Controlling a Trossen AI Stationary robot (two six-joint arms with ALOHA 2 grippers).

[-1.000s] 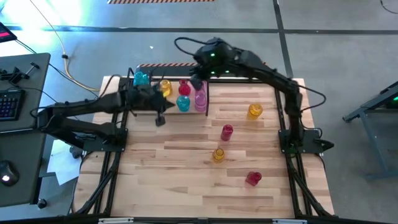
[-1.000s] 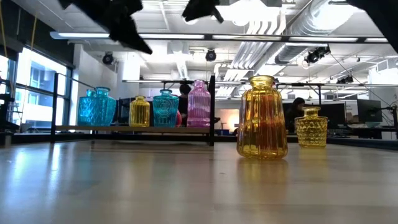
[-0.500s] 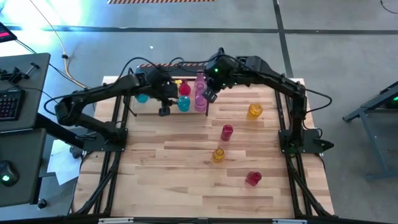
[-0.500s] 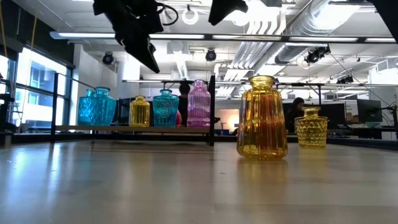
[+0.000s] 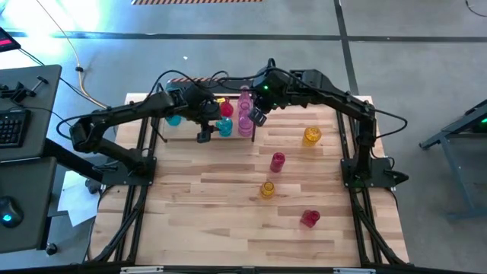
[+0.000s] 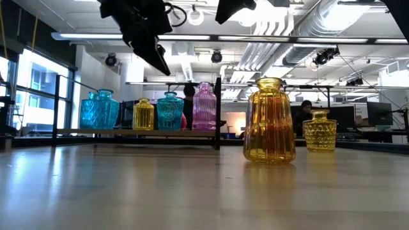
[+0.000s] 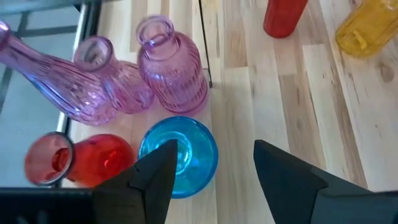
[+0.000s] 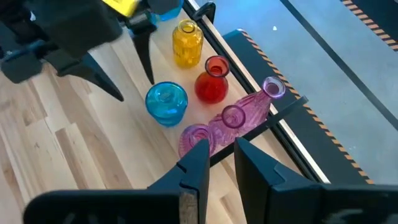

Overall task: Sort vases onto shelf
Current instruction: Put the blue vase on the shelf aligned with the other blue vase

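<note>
left gripper (image 5: 204,135) over low black-rod shelf (image 5: 162,127), jaws spread wide, nothing held | bulbous cyan glass vase (image 5: 224,127) set on shelf | right gripper (image 5: 257,116) at shelf's right end, jaws narrowly parted, empty | step judged: approach; next: cyan glass vase gripped on shelf

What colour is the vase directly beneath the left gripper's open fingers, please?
Cyan vase, seen best in the left wrist view, below the left gripper.

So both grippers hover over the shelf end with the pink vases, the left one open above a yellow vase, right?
Not quite: the open left gripper hangs above a cyan vase, not a yellow one, as the left wrist view shows. The rest holds: both grippers hover by the pink vases on the shelf.
</note>
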